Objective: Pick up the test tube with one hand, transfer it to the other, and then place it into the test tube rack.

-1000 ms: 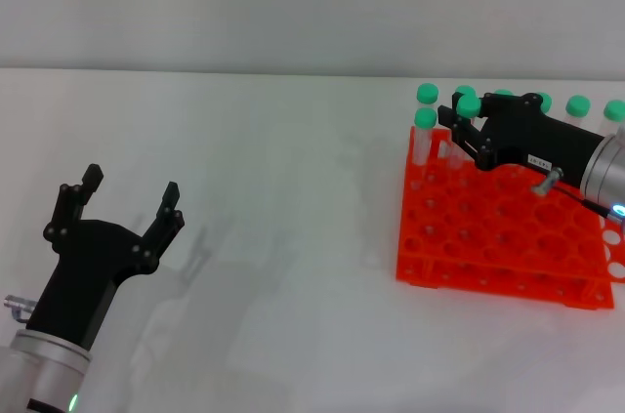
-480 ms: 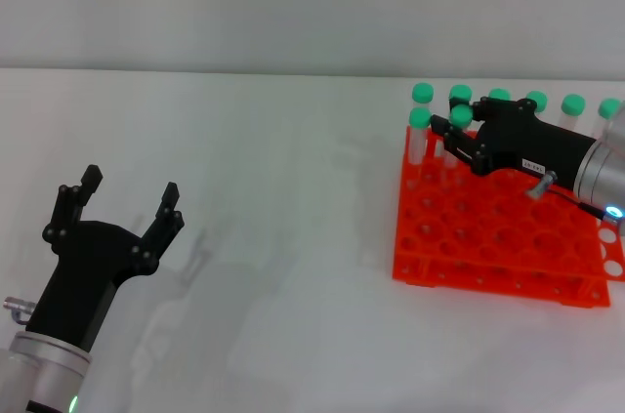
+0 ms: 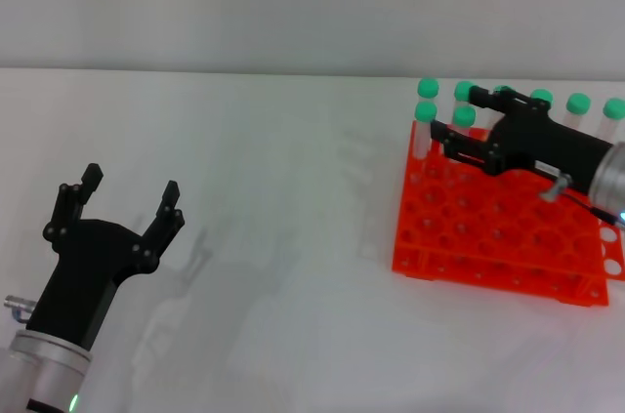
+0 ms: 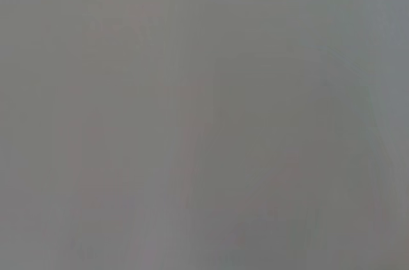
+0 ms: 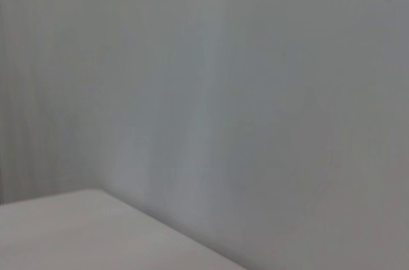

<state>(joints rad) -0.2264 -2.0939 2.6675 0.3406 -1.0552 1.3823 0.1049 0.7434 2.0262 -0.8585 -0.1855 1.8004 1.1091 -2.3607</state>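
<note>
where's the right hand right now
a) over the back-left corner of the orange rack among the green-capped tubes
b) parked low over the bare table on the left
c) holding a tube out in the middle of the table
a: in the head view the right hand reaches over the back-left corner of the test tube rack, its fingers around a green-capped test tube; the left hand sits open over the table far to the left.

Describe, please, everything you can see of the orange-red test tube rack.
The test tube rack is bright orange-red plastic, rectangular and two-tiered, its top a grid of round holes, mostly unfilled. It sits on the white table at the robot's right. Green-capped clear tubes stand along its far rows. The right gripper reaches over its far left corner, among those tubes.
</note>
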